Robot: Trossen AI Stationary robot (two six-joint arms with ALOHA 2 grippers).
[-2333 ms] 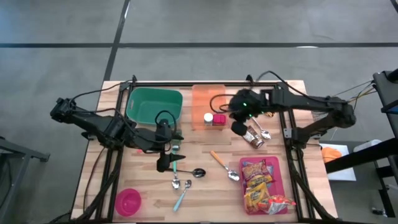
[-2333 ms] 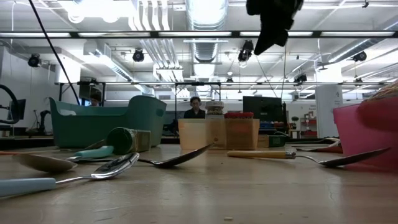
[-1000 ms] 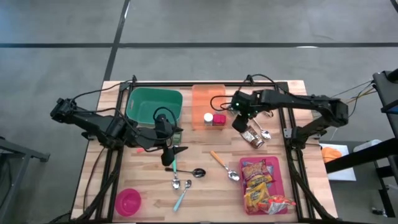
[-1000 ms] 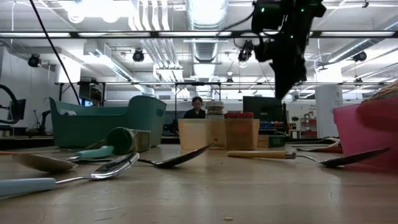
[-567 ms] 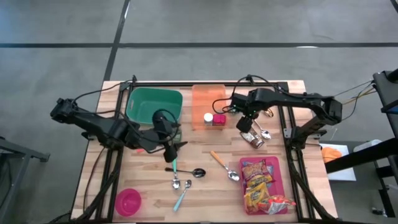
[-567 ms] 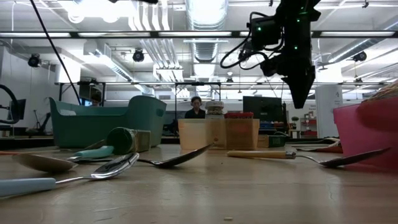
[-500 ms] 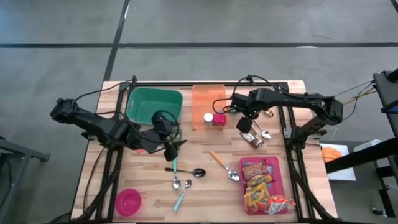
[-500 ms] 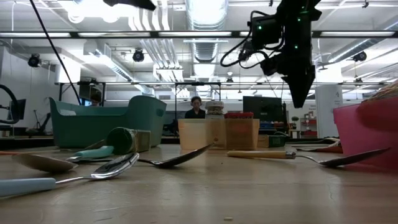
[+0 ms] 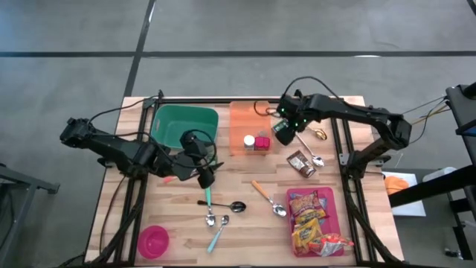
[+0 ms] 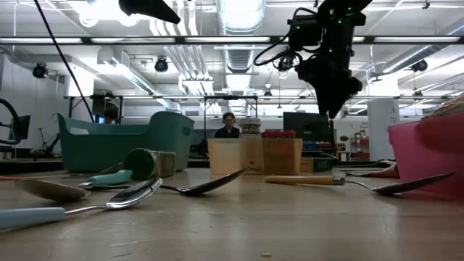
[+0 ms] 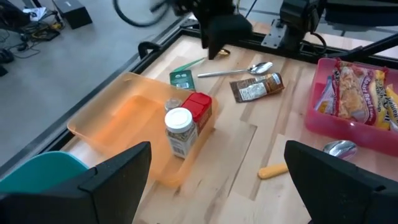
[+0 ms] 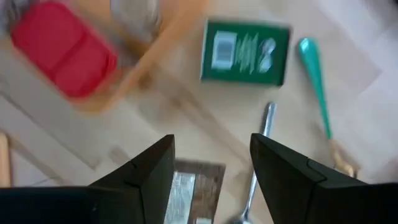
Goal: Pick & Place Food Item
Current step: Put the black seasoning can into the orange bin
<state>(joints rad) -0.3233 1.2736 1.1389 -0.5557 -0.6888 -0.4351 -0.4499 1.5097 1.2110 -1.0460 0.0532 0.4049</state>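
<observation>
A brown snack packet [image 9: 301, 162] lies flat on the wood to the right of the orange tray [image 9: 242, 119]; nothing touches it. My right gripper [image 9: 283, 134] hangs open above the tray's right edge, pointing down, to the far left of the packet; its wrist view shows the packet's end [image 12: 186, 190] below its fingers. My left gripper [image 9: 206, 177] stands open above the table's middle left, looking across at the tray and packet [image 11: 256, 87]. A white-lidded jar [image 9: 249, 141] and a red box [image 9: 262, 143] stand on the tray's near end.
A green bin [image 9: 184, 126] stands at the far left, a pink bowl [image 9: 154, 240] at the near left. A pink tray [image 9: 332, 216] at the near right holds snack bags. Several spoons [image 9: 223, 212] lie near the middle. A small green packet [image 12: 245, 53] lies behind the brown one.
My right gripper has gone from just above the brown packet down and a little toward the table's far side, over the orange tray's right edge; the packet has stayed flat on the wood. My left gripper has sunk a little and now shows at the top of the low view.
</observation>
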